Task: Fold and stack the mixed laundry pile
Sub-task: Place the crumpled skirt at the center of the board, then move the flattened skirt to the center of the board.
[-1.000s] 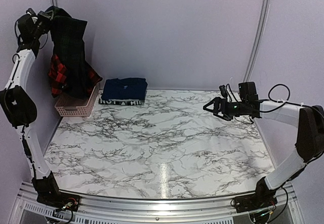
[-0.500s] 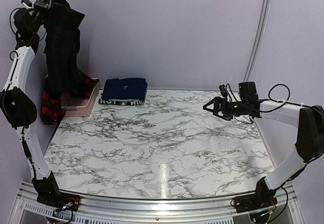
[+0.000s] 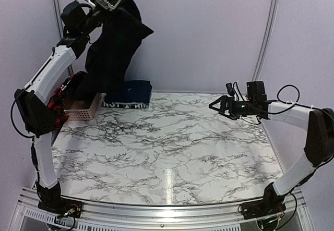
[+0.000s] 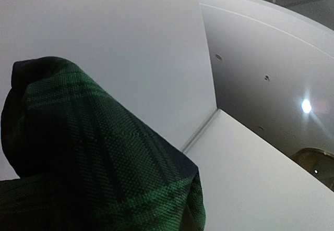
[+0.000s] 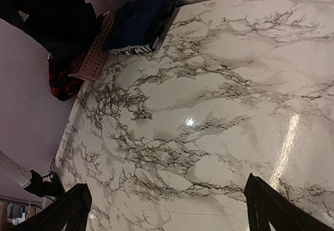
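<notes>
My left gripper (image 3: 110,1) is raised high at the back left, shut on the dark green plaid piece (image 3: 112,48), which hangs down in front of the wall. In the left wrist view this plaid cloth (image 4: 94,163) fills the lower left and hides the fingers. Below it, the folded navy piece (image 3: 133,91) with a white lettered band (image 3: 123,105) lies on the marble table (image 3: 172,142). The red-and-black checked shirt (image 3: 57,98) droops over the pink basket (image 3: 83,112). My right gripper (image 3: 214,107) hovers open over the table's right side, with bare marble between its fingertips (image 5: 68,210).
The pink basket (image 5: 96,53) stands in the back left corner against the wall, with the navy piece (image 5: 141,22) just right of it and the red checked shirt (image 5: 62,80) at its left side. Purple walls close in the back and both sides.
My left arm has swung from the far left wall to the right with the plaid piece, now hanging over the navy piece. The red checked shirt has settled onto the basket. The right arm has hardly moved.
</notes>
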You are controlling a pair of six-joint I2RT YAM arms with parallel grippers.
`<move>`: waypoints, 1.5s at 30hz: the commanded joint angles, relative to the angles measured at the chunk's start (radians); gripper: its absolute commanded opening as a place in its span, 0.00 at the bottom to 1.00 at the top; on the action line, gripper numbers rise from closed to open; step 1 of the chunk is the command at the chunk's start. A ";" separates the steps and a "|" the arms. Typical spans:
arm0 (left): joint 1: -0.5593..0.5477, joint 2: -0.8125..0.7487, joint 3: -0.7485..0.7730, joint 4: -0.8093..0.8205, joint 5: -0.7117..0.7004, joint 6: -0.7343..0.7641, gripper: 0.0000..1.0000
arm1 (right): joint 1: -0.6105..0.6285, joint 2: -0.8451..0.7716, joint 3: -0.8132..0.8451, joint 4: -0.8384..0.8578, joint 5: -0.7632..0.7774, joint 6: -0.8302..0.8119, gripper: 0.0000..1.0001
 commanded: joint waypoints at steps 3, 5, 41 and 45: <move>-0.184 -0.081 0.109 0.031 -0.002 0.079 0.00 | -0.010 -0.023 -0.013 0.047 -0.017 0.016 0.99; -0.229 -0.082 0.141 0.035 -0.002 0.065 0.00 | -0.011 -0.033 -0.029 0.049 -0.015 0.014 0.99; -0.289 -0.491 -1.303 -0.674 -0.282 0.734 0.85 | 0.129 0.005 -0.073 -0.260 0.033 -0.243 0.84; -0.366 -0.402 -1.261 -0.707 -0.349 0.777 0.77 | 0.185 0.128 -0.076 -0.241 0.029 -0.214 0.78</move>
